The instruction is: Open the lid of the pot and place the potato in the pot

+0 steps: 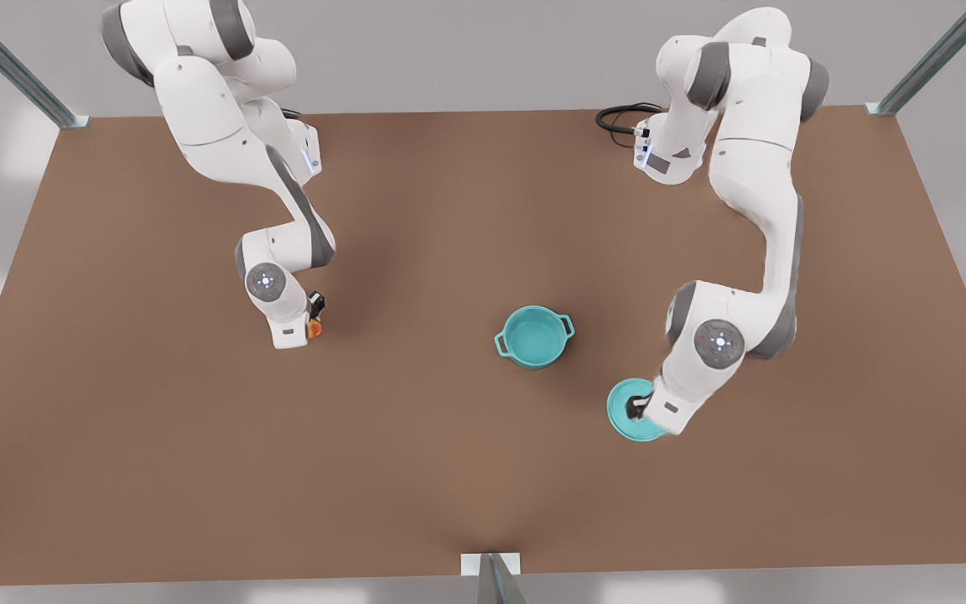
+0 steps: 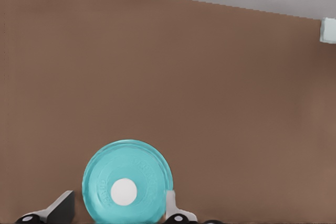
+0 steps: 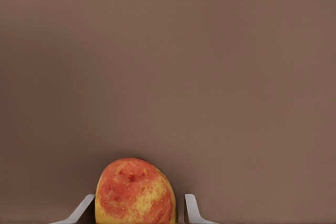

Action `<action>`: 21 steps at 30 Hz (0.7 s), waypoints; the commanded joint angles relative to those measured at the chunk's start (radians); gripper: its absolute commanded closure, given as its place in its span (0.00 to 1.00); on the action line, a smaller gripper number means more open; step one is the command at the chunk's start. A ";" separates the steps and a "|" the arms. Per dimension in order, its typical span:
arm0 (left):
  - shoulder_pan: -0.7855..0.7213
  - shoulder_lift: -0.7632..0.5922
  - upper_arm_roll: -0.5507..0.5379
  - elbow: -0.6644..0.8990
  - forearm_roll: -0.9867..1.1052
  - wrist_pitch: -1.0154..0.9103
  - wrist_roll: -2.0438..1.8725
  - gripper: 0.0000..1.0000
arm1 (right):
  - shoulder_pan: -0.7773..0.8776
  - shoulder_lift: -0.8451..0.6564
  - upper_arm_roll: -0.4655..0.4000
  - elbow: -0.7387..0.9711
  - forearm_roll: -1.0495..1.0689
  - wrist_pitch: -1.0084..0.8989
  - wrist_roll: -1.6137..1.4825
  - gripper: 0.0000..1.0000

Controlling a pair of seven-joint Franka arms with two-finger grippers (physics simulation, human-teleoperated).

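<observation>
The teal pot [image 1: 533,337] stands uncovered near the table's middle, its inside bare. The pot lid [image 1: 620,418] [image 2: 127,182], a teal disc with a white knob, lies flat on the table toward the front view's right of the pot. My left gripper [image 1: 636,408] [image 2: 118,204] hangs over the lid, open, with its fingers spread wide on either side of the knob. Far off at the front view's left, the yellow and orange-red potato [image 1: 314,330] [image 3: 135,192] rests on the table. My right gripper [image 1: 315,315] [image 3: 137,207] is open around the potato, one finger on each side.
The brown table [image 1: 416,470] has metal frame posts at its back corners and a bracket [image 1: 490,564] at the middle of its front edge. A black cable [image 1: 621,117] lies by the base of the arm at the front view's right.
</observation>
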 commanded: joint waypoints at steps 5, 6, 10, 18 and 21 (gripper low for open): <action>0.007 -0.331 0.000 0.044 0.022 -0.590 0.281 0.00 | 0.000 -0.004 0.002 0.000 0.001 0.000 -0.025 0.48; 0.009 -0.337 0.011 0.035 0.022 -0.607 0.281 0.00 | 0.000 -0.006 0.002 0.000 0.001 -0.002 -0.025 0.48; 0.130 -0.491 0.031 -0.190 -0.075 -0.390 0.420 0.00 | 0.000 -0.043 0.005 0.000 0.001 -0.034 -0.036 0.49; 0.129 -0.480 0.028 -0.186 -0.066 -0.422 0.434 0.00 | 0.003 -0.136 0.061 0.019 0.005 -0.097 -0.041 0.49; 0.130 -0.480 0.028 -0.186 -0.064 -0.422 0.435 0.00 | 0.003 -0.142 0.127 0.056 0.032 -0.102 -0.036 0.49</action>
